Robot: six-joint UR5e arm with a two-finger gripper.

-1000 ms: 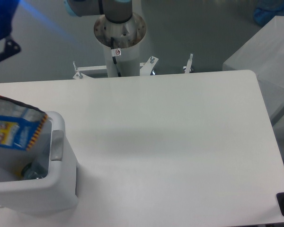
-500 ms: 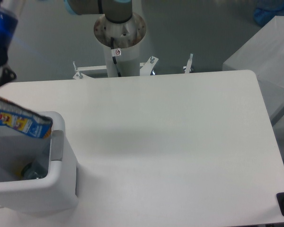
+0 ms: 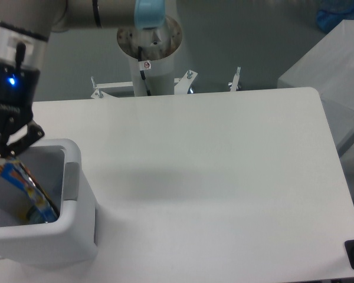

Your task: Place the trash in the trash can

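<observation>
I am looking down from a fixed camera at one white, smooth surface (image 3: 224,177) with rounded corners. One trash can (image 3: 71,236) is standing at its lower left: a white rectangular plastic bin with rounded corners, a thick rim and one light-grey handle on the side facing the middle of the surface.

One robot arm is reaching in from the upper left, its grey cylindrical wrist showing one small blue light. Its dark claw (image 3: 3,154) is hanging just over the open top of the bin, at the far left edge of the view. I am seeing one snack packet (image 3: 26,187), blue and orange with yellow print, thin and glossy, sitting tilted inside the bin with its top end right at the claw's fingertips. The claw is gripping the packet.

Low in the bin, beside the packet's bottom end, one yellowish and clear item (image 3: 32,213) is showing; I cannot tell what it is.
</observation>
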